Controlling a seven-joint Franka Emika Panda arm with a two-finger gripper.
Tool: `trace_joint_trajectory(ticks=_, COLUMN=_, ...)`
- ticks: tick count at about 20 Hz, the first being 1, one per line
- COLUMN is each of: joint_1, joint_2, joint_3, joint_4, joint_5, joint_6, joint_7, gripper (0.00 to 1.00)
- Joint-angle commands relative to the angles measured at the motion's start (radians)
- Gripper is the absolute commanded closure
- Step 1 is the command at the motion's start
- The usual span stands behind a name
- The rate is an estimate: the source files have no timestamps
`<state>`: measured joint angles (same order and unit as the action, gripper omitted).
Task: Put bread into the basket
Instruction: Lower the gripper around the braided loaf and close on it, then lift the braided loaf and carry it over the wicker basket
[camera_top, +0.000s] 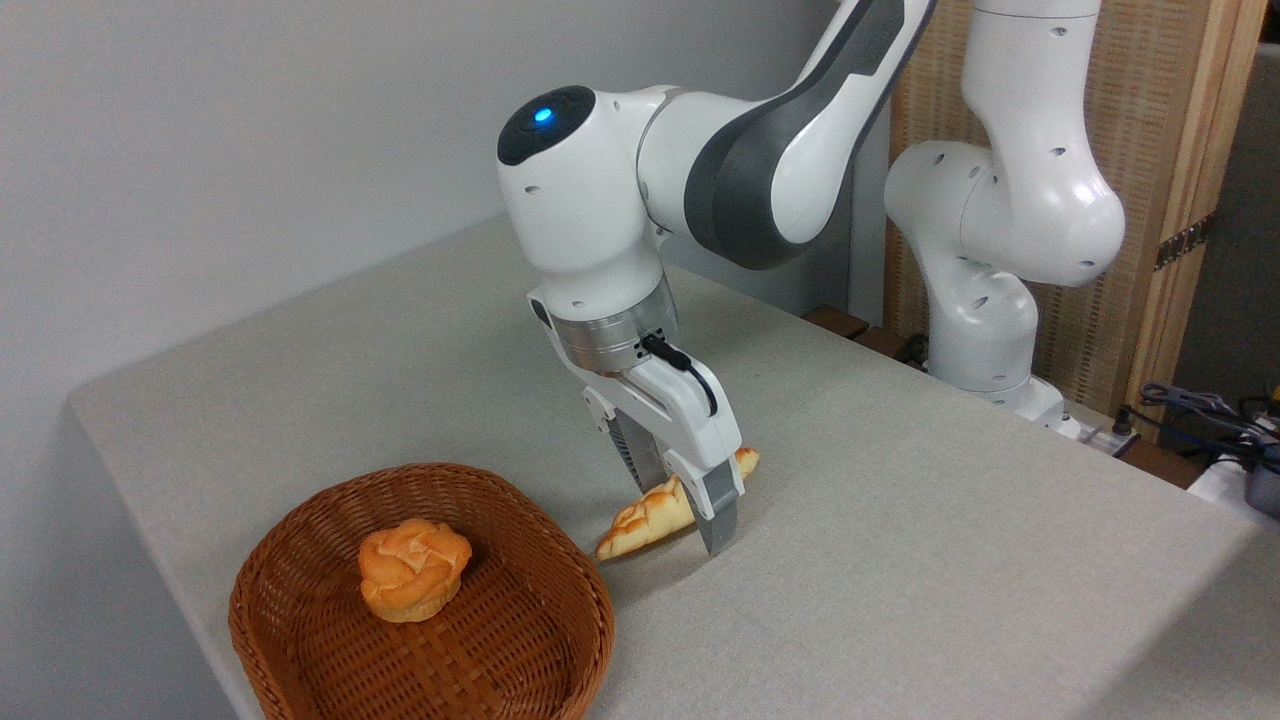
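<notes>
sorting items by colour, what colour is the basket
Brown woven wicker basket, shown best in the fixed camera view.

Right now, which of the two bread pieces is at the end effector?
The long braided loaf, lying on the table just right of the basket, with the end effector straddling it. The round swirled bun sits inside the basket, away from it.

There is one fixed camera only. It stands above the near corner of the table (900, 560) and looks down obliquely across it toward the grey wall (200, 150). The view is rather close: the basket (300, 560) is cut by the lower edge, and the arm's upper links leave the top. The arm's base (1000, 380) stands beyond the table's far right edge.
</notes>
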<state>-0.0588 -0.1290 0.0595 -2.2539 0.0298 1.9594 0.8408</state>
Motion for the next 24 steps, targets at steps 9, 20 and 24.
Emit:
trace_joint_trajectory(ticks=9, joint_1=-0.003, joint_2=0.008, joint_3=0.005, joint_4=0.081, joint_5=-0.004, joint_6=-0.066, joint_7=0.012, gripper=0.73)
trace_joint_trajectory(ticks=20, joint_1=0.002, joint_2=0.296, joint_3=0.013, joint_4=0.644, joint_5=-0.066, joint_6=-0.206, joint_7=0.006, gripper=0.73)
trace_joint_trajectory(ticks=24, joint_1=0.005, joint_2=0.463, joint_3=0.016, joint_4=0.827, joint_5=-0.080, joint_6=-0.163, joint_7=0.015, gripper=0.71)
